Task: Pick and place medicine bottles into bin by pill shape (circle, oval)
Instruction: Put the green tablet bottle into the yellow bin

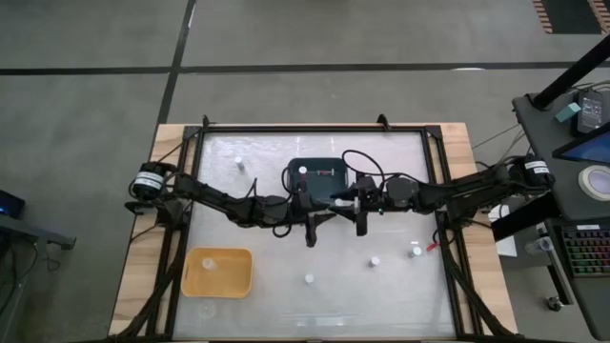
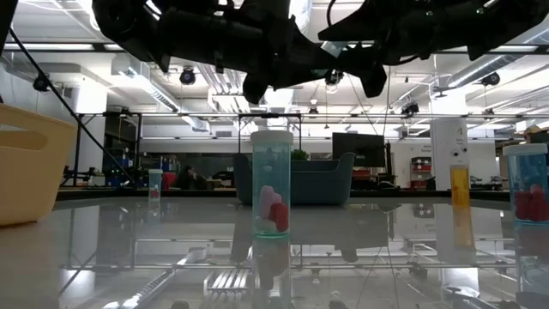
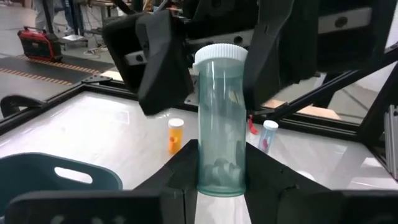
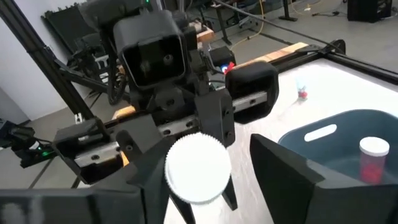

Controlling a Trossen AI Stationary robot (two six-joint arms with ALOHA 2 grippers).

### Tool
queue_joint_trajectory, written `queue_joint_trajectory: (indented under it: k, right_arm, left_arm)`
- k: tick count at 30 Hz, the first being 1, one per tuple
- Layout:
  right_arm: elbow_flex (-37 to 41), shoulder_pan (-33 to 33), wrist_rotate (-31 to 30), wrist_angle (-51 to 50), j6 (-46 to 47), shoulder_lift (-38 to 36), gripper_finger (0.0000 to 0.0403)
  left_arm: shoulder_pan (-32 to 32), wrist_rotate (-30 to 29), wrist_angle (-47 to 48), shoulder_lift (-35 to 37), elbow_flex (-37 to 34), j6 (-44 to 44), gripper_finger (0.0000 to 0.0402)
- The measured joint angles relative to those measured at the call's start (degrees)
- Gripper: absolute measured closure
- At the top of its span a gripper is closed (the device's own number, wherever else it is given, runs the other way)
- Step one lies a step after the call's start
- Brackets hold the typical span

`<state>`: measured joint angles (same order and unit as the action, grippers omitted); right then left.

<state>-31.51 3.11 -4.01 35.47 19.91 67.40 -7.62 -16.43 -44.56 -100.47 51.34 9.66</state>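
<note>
Two black jointed arms (image 1: 229,202) trail looping black cables, with blocky matte fingers (image 3: 158,59).

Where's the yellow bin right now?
In the high view the yellow bin sits at the table's near left corner, on the left arm's side, with one white-capped bottle standing inside it.

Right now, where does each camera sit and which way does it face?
High: above the table, facing straight down; both arms show.
Low: at tabletop height, facing level into the room; arms overhead.
Left wrist: on the left arm, facing the bottle in the left gripper.
Right wrist: on the right arm, facing its cap inside the open right gripper.
Shared: both wrist views see that bottle.
</note>
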Motion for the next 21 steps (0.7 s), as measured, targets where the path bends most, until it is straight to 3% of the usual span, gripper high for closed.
queue_joint_trajectory:
  k: [6,11,21]
  right_arm:
    - [0.0,0.0,0.0,-4.0,-0.1,-4.5,0.0187]
    - [0.0,0.0,0.0,-5.7,-1.9,-8.7,0.0206]
    - [0.0,0.0,-0.5,-5.2,-4.5,-8.4,0.0349]
  left_arm:
    - [0.0,0.0,0.0,0.0,-0.4,0.0,0.0322]
    - [0.0,0.0,0.0,0.0,-0.4,0.0,0.0322]
    - [0.0,0.0,0.0,0.1,-0.5,0.0,0.032]
